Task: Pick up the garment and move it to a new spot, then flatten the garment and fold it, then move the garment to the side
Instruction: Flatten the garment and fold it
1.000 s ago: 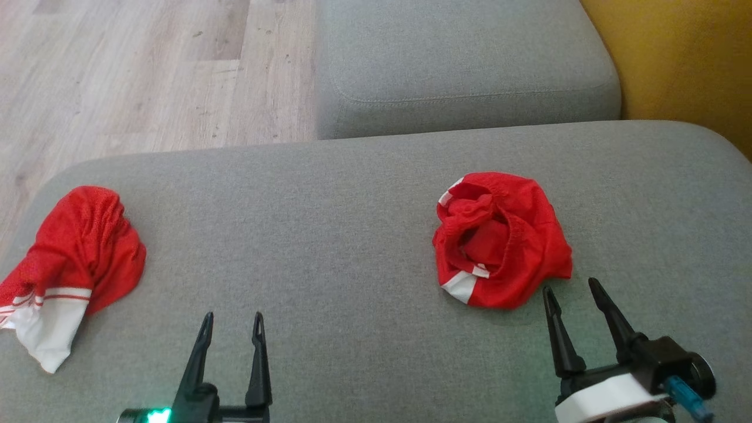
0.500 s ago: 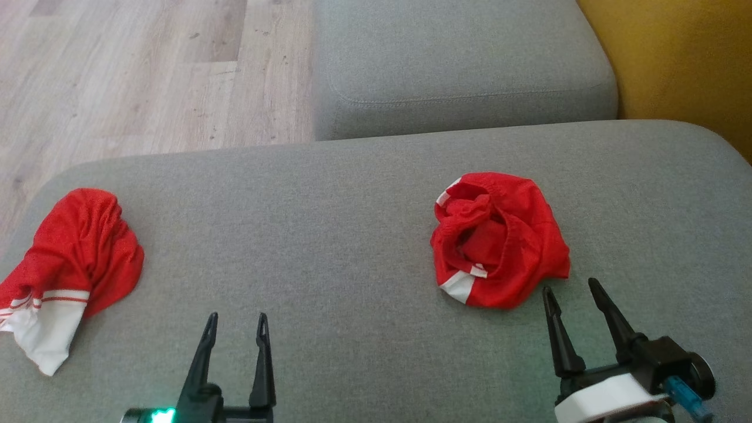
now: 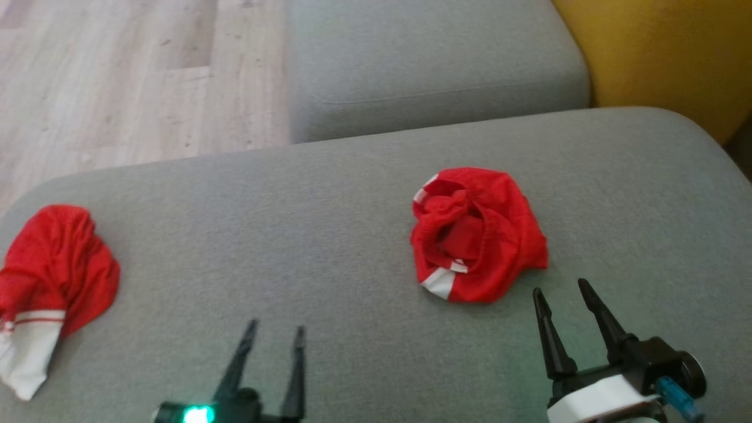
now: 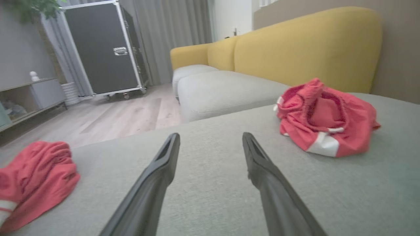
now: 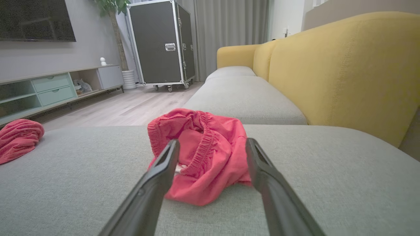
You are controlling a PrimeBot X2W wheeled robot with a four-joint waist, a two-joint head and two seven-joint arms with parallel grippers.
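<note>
With my left pincer [image 3: 277, 325] and right pincer [image 3: 559, 286] wide and empty, the crumpled red mesh garment [image 3: 477, 235] lies ungrasped toward the grey fabric seat cushion [image 3: 329, 223]'s right edge; all steps remain.

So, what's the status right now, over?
Left end effector open, empty. Right end effector open, facing crumpled red garment. Second red garment far left. Nothing between.

A: What does the right gripper [image 3: 559, 286] look like?
B: 2 long black fingers [image 3: 549, 341] tapering to points, on a black block [image 3: 646, 352]. Behind the block, a white band [image 3: 599, 398]; on its outer side, a blue plug [image 3: 674, 395] and a round black knob [image 3: 694, 369].
A: And the left gripper [image 3: 276, 326]?
B: The same 2 black fingers, blurred. A green light [image 3: 198, 414] glows at its base.
</note>
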